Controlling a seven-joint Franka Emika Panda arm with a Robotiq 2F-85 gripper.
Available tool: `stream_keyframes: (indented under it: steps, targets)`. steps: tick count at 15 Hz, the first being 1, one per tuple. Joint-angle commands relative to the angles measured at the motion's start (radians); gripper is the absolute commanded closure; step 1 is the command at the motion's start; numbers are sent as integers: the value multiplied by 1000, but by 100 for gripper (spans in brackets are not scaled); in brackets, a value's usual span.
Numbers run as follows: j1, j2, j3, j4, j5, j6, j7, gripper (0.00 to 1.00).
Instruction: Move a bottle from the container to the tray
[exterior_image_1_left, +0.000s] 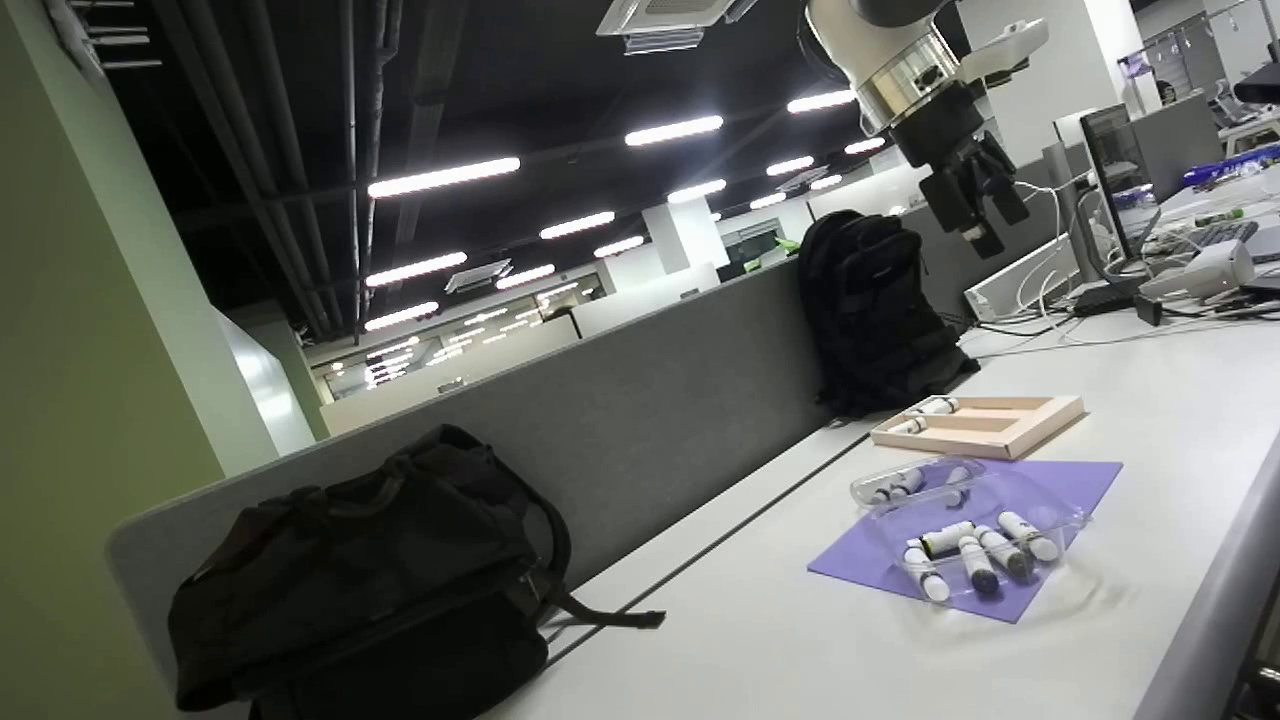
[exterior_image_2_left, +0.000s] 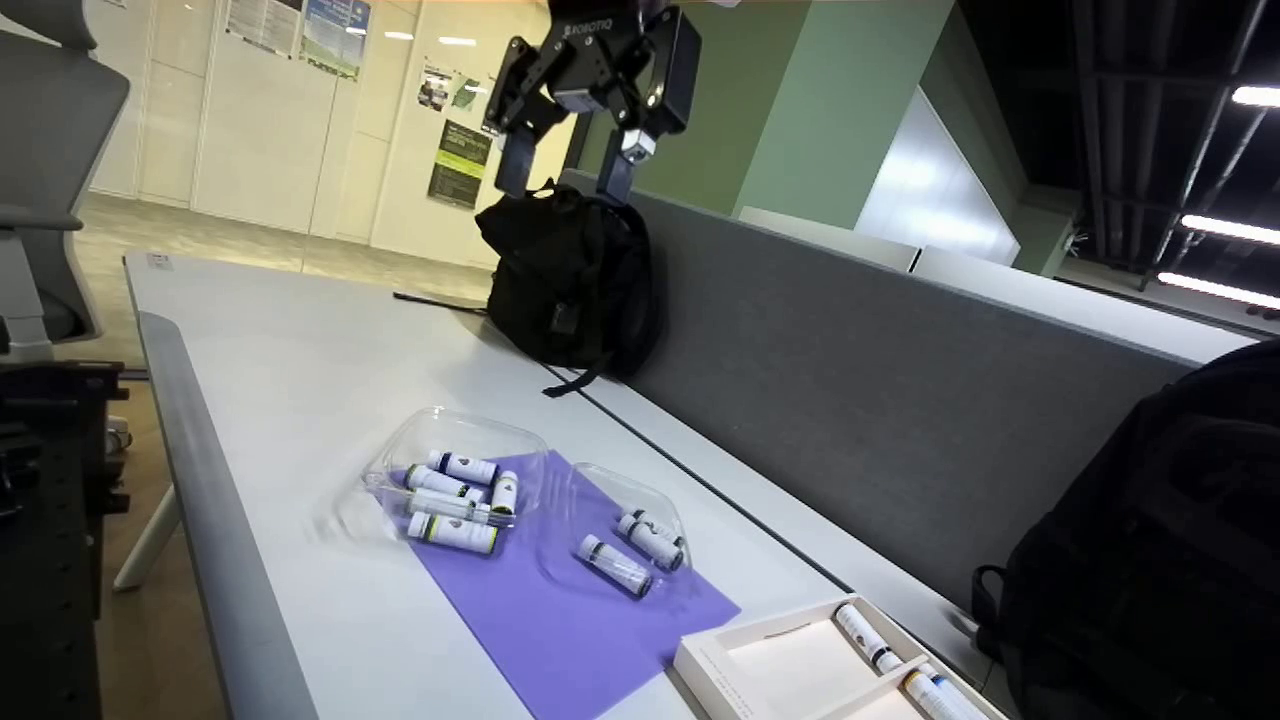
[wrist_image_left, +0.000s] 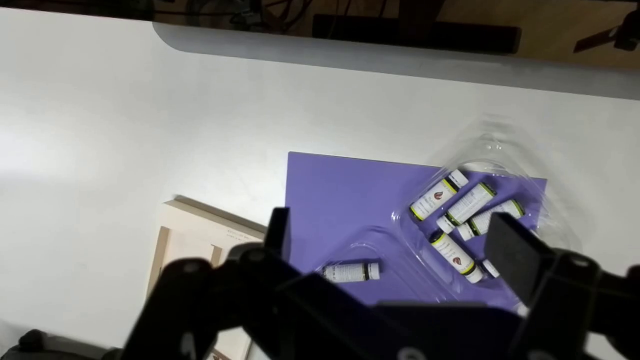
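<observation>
Your claw (exterior_image_2_left: 566, 178) hangs high in the air over the white table (exterior_image_2_left: 300, 340). It is loose, with its fingers (exterior_image_2_left: 515, 162) spread wide apart. In the wrist view you look down on a purple sheet (wrist_image_left: 330, 185) lying flat on the table. A big clear tub (exterior_image_2_left: 490, 435) sits partly on that sheet and partly past its edge. In that tub are at least five small bottles (exterior_image_2_left: 453, 533) with white labels, lying on their sides, close together or touching. A smaller clear tub (exterior_image_2_left: 612, 490) is right beside it, with three more bottles in it; you can't see well if the two tubs are joined. Your pale wood tray (exterior_image_2_left: 720, 680) is just beside the sheet, at the end away from the big tub. A bar (exterior_image_2_left: 890, 675) splits its inside, and at least one bottle lies on each side of the bar, close to the gray wall (exterior_image_2_left: 850, 350). Two black bags (exterior_image_1_left: 370, 570) stand by that wall.
</observation>
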Motion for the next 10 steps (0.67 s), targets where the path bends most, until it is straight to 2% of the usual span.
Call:
stream_keyframes:
  steps: [1, 4, 6, 9, 10]
  targets:
    - [18, 65, -30, 27, 7, 131, -4, 0]
    - [35, 190, -53, 83, 38, 307, -67, 0]
    - [70, 294, -77, 146, 110, 382, -164, 0]
    - [134, 439, -99, 279, 326, 345, -365, 0]
    - [132, 489, -85, 331, 355, 320, -381, 0]
